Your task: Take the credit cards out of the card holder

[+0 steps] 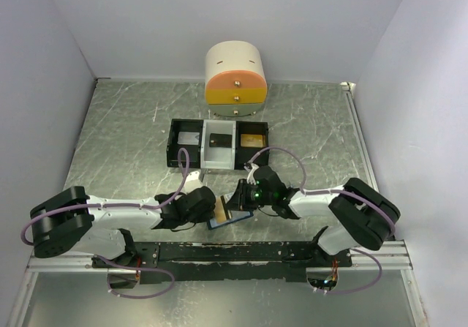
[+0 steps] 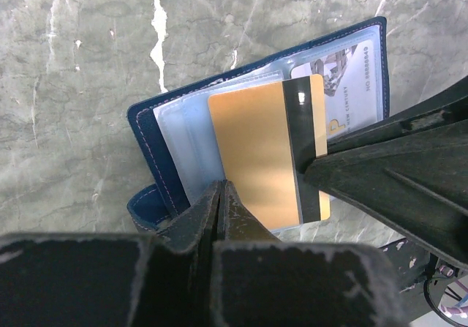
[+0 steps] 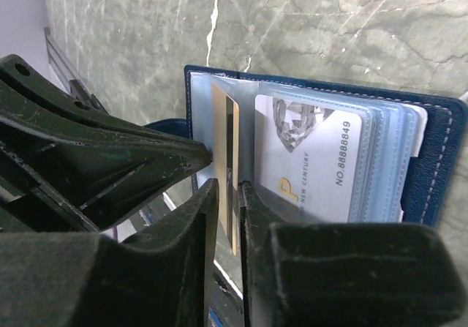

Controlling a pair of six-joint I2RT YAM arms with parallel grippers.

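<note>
on the grey marbled table (image 1: pixel 117 137) we see the card holder (image 2: pixel 157 144) open, right gripper (image 3: pixel 229 189) slightly open around the gold credit card (image 2: pixel 252 151), left gripper (image 2: pixel 221 193) closed tight.

Readable text: one place only
Centre right of the right wrist view, I read "NO 88888849", "NEW CENTURY" and a big "P" on the white card (image 3: pixel 322 151) in the card holder (image 3: pixel 441 159).

Open blue card holder (image 2: pixel 148 145) lies flat, tan-gold credit card (image 2: pixel 252 159) protruding.
</note>
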